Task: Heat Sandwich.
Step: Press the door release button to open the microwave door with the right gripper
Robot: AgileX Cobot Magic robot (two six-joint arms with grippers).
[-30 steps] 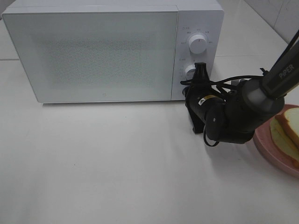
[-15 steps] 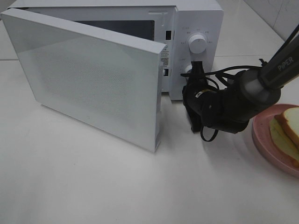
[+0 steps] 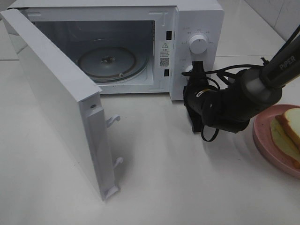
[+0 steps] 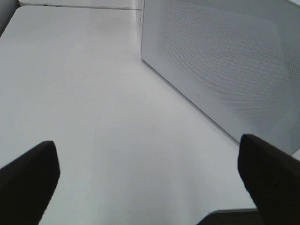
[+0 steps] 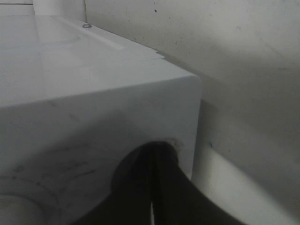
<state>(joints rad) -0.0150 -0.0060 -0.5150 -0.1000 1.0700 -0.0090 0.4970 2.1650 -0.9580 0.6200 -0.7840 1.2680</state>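
Toward the back of the white surface [image 3: 154,187] sits a white microwave [image 3: 199,18]. Its door [image 3: 56,117], hinged on the left, stands wide open, so the cavity and the glass turntable [image 3: 107,61] are exposed and ready to take food.

Your right claw [image 3: 197,70] is closed tight with nothing between its tips. It is set against the control panel at the lower knob [image 3: 189,71], beneath the upper dial [image 3: 198,44]. That pinched shape suits pushing a release rather than gripping, and the open door fits that reading. The right wrist camera shows only its dark fingertips [image 5: 171,187] pressed to the white casing.

Your left claw [image 4: 150,187] is spread as wide as it goes and holds nothing. It hangs over bare surface, facing the outer face of the door and clear of it, and it is out of sight in the high view.

The sandwich [image 3: 287,133] lies on a round pink plate [image 3: 262,140] at the far right edge of the high view, partly cut off by the frame. It is just beside the right arm and well apart from the cavity, so it is not yet loaded. Note that the right arm stands between the plate and the opening.
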